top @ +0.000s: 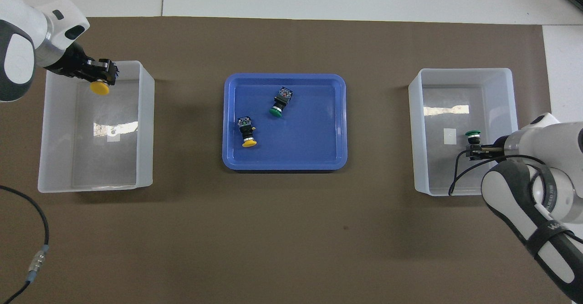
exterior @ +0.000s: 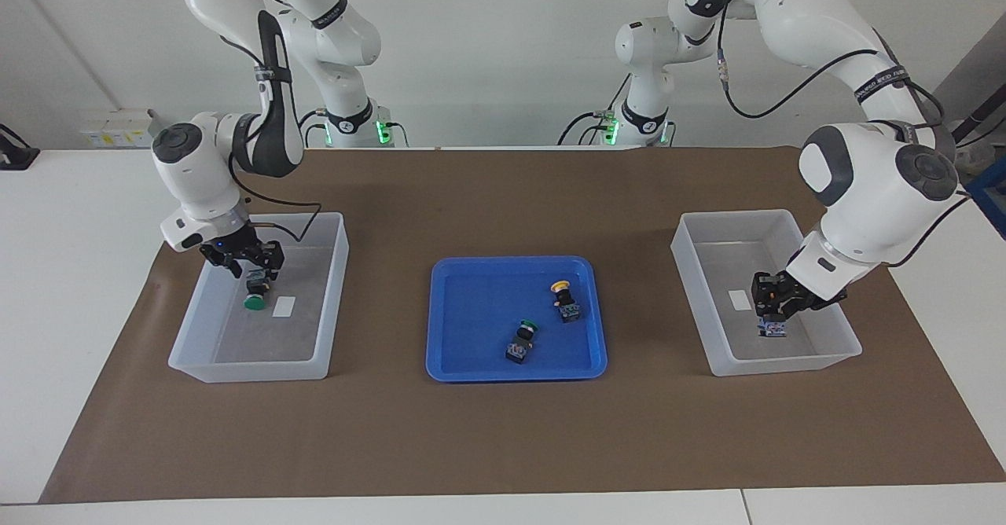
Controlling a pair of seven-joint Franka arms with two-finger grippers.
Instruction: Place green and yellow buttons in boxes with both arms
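My left gripper (exterior: 772, 311) (top: 103, 68) is shut on a yellow button (top: 99, 88) and holds it high over the box (exterior: 786, 366) (top: 91, 188) at the left arm's end; the button's bluish base (exterior: 772, 328) shows in the facing view. My right gripper (exterior: 245, 262) (top: 474, 152) is inside the other box (exterior: 259, 368) (top: 460, 71), fingers spread. A green button (exterior: 255, 292) (top: 473, 134) is on its side at their tips. I cannot tell whether it touches the floor. Another yellow button (exterior: 564, 301) (top: 247, 134) and another green button (exterior: 520, 342) (top: 279, 102) lie in the tray.
The shallow blue tray (exterior: 471, 352) (top: 309, 149) sits mid-table between the two boxes, on a brown mat (exterior: 503, 431) (top: 291, 231). A white label (exterior: 284, 306) (top: 450, 136) lies on the floor of the right arm's box.
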